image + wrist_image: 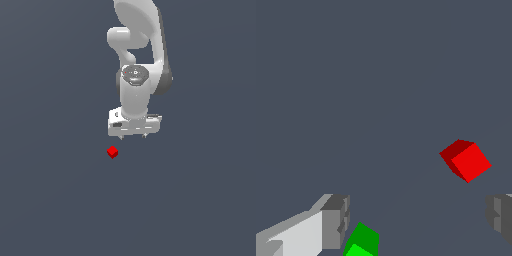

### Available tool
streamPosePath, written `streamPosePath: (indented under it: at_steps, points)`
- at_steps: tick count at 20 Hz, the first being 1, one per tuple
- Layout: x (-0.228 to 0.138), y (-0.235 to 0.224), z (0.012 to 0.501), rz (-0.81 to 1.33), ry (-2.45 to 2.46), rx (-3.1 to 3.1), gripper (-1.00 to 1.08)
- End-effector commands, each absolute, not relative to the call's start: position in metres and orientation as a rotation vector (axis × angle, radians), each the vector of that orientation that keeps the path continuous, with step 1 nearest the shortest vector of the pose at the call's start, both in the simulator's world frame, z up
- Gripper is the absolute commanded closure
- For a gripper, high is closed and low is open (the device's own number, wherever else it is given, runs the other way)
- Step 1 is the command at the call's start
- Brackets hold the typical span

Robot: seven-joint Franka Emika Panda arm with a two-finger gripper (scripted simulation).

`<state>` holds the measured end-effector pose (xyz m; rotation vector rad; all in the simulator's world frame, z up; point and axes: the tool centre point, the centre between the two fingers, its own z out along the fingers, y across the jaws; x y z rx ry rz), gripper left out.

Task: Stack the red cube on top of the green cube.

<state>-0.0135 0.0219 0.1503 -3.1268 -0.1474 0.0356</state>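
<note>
red cube [112, 152] on the flat grey floor [50, 200], resting apart from everything else; in the exterior view it lies just below my gripper [133, 136] and a little toward that view's left. my gripper is white, points straight down, and hangs above the floor without touching either cube. its two fingertips show in the exterior view as short dark stubs under the white hand. in the wrist view the red cube [466, 160] appears turned at an angle, with one bright face and darker side faces, lying between the lines of my two fingers but nearer one of them. one finger [335, 221] shows as a white bar ending in a grey pad; the other finger [500, 216] shows only as a grey pad at the picture's edge. the two are set wide apart with nothing between them, so my gripper is spread and holds no object. green cube [362, 242] is seen only in the wrist view, cut by the picture's edge, just beside the first finger's pad; whether it touches the pad i cannot tell. in the exterior view the green cube is hidden. the two cubes sit well apart on the floor, red not stacked on green. my arm [140, 50] rises white behind the gripper.
</note>
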Motion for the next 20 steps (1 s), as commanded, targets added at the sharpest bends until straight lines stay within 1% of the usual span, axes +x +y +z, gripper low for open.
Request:
streamPosePath:
  at_steps: [1, 20]
  points:
    - [-0.015, 0.017, 0.146, 0.034, -0.193, -3.125, -0.92]
    - [-0.02, -0.044, 0.097, 0.013, -0.795, -3.035, -0.92]
